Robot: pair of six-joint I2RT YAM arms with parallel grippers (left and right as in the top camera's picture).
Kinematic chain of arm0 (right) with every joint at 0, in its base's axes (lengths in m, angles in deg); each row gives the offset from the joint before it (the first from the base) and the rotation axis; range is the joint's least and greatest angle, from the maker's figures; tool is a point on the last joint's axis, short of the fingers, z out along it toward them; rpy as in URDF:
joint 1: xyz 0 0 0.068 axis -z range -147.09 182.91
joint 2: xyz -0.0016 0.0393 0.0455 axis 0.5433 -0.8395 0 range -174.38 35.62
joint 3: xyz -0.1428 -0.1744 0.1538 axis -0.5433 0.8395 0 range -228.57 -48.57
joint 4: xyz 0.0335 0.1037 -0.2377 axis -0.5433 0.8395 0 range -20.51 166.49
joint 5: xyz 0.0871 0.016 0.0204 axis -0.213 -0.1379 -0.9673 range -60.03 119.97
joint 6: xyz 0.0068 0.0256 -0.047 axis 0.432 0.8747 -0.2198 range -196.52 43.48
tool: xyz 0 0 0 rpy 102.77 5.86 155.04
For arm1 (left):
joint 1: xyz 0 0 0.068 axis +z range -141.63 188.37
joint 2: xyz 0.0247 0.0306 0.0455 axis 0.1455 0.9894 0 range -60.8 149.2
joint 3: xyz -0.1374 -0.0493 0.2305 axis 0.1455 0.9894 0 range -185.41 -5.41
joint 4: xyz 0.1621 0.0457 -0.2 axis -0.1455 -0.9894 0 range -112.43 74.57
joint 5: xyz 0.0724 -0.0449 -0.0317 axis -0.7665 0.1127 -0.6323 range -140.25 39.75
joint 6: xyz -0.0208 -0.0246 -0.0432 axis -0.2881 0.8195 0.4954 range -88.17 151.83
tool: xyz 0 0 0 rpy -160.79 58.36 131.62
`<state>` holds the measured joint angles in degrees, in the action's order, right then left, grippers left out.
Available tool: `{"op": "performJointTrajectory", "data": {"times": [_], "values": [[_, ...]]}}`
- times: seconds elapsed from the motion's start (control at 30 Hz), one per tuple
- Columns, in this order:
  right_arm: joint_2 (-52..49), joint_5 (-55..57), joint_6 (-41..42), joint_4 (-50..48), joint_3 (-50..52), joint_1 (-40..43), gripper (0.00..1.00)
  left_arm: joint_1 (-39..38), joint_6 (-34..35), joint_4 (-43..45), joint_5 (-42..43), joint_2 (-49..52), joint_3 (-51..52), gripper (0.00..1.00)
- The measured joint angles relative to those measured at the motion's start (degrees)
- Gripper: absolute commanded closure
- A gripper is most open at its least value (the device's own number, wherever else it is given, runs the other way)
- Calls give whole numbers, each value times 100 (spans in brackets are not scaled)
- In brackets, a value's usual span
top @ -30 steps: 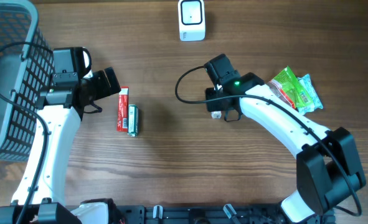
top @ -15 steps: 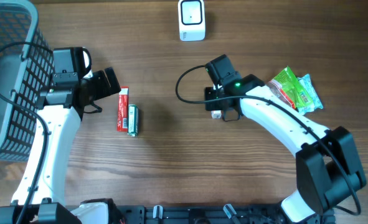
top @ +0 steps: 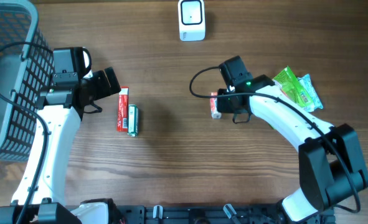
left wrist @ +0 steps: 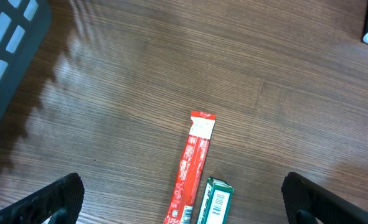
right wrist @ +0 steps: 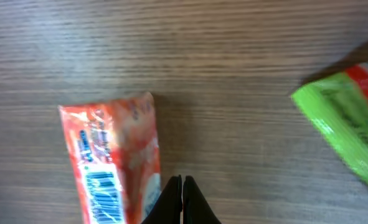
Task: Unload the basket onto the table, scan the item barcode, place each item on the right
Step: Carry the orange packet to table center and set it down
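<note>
An orange and white snack packet (right wrist: 109,163) lies flat on the table with its barcode facing up. My right gripper (right wrist: 182,190) is shut with nothing between its fingers, and its left finger rests against the packet's right edge. In the overhead view this packet (top: 215,104) sits just left of the right gripper (top: 223,103). The white barcode scanner (top: 191,20) stands at the table's far edge. My left gripper (left wrist: 187,198) hangs open above a red stick pack (left wrist: 193,167) and a green box (left wrist: 215,200), holding nothing.
A grey mesh basket (top: 9,74) fills the far left. A green packet (top: 287,84) and a blue-green packet (top: 309,93) lie right of the right arm; the green packet (right wrist: 345,127) also shows in the right wrist view.
My right arm has shifted to the right and slightly back, uncovering the orange packet on its left. The left arm and the other items have not moved.
</note>
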<state>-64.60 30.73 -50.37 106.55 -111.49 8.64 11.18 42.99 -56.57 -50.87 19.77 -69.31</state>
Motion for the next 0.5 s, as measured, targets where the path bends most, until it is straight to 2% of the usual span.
{"op": "performJointTrajectory", "data": {"times": [0.2,0.23,0.4,0.5], "values": [[0,-1392,-415,-420,61,0,96,0,0,0,0,-2,0,0],[0,-1657,-533,-479,63,-2,92,0,0,0,0,-2,0,0],[0,-2247,-826,-612,63,-4,55,0,0,0,0,-2,0,0],[0,-2323,-901,-826,63,-4,37,0,0,0,0,-2,0,0]]}}
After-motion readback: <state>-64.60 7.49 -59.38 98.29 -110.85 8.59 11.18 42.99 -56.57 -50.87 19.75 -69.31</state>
